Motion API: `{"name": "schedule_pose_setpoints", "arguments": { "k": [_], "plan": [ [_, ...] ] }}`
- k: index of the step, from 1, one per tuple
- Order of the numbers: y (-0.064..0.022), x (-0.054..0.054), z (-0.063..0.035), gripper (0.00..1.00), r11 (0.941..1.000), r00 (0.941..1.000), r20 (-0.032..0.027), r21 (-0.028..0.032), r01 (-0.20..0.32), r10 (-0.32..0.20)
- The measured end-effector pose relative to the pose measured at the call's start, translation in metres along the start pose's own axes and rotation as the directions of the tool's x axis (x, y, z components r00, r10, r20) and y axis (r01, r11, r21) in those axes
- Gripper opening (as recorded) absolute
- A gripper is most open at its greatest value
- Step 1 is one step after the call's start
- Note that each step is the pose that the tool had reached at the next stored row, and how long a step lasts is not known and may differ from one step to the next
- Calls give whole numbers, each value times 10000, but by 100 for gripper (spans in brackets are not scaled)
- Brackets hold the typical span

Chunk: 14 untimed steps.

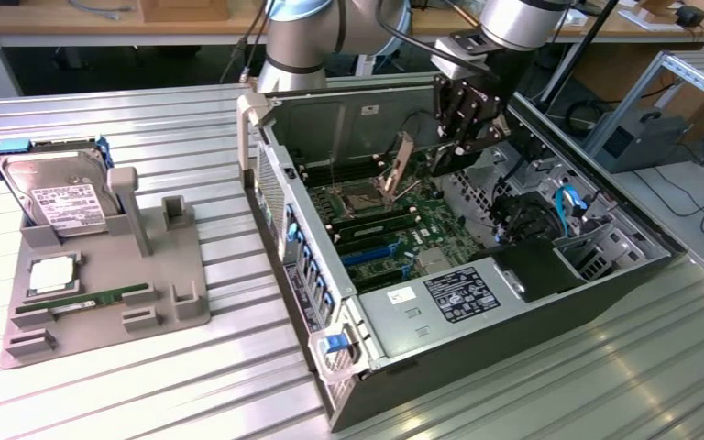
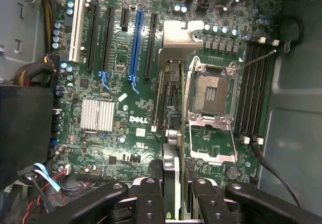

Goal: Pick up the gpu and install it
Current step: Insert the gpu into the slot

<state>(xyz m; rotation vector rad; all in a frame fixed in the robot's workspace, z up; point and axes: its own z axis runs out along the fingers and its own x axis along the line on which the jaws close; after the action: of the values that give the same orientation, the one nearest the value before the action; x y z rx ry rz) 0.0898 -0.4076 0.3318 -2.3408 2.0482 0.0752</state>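
the open black computer case lies on the ribbed metal surface, with a grey power supply box nearest and a green motherboard behind. above the board, the claw is clamped on the thin dark gpu with a silver bracket, edge-on beside the processor socket. on the exterior view's left, a grey tray holds a green memory stick and, farther back, a silver hard drive.

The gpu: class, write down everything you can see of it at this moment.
The gpu is a thin, flat card with a silver metal bracket at one end. The gripper grips it edge-on between its fingers. It hangs inside the open computer case, above the green motherboard and beside the processor socket. It appears clear of the slots and not yet seated.
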Motion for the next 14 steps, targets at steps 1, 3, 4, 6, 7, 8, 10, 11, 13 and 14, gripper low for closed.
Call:
{"name": "schedule_pose_setpoints", "arguments": {
  "k": [1, 3, 4, 6, 7, 8, 10, 11, 13, 14],
  "plan": [
    [6, 1, 1, 27, 10000, 10000, -1, 0, 0, 0],
    [19, 1, 6, 27, 10000, 10000, 0, 0, 1, -1],
    [26, 3, 9, 27, 10000, 10000, -1, 0, 1, -1],
    [33, 4, 14, 27, 10000, 10000, 0, 0, 1, -1],
    [34, 5, 15, 27, 10000, 10000, -1, 0, 1, -1],
    [35, 6, 18, 27, 10000, 10000, -1, 0, 1, -1],
    [37, 8, 23, 27, 10000, 10000, -1, 0, 1, -1],
    [38, 8, 25, 27, 10000, 10000, -1, 0, 1, -1],
    [39, 10, 29, 27, 10000, 10000, 0, 0, 1, -1],
    [39, 12, 31, 27, 10000, 10000, -1, 0, 1, -1]
  ]
}}
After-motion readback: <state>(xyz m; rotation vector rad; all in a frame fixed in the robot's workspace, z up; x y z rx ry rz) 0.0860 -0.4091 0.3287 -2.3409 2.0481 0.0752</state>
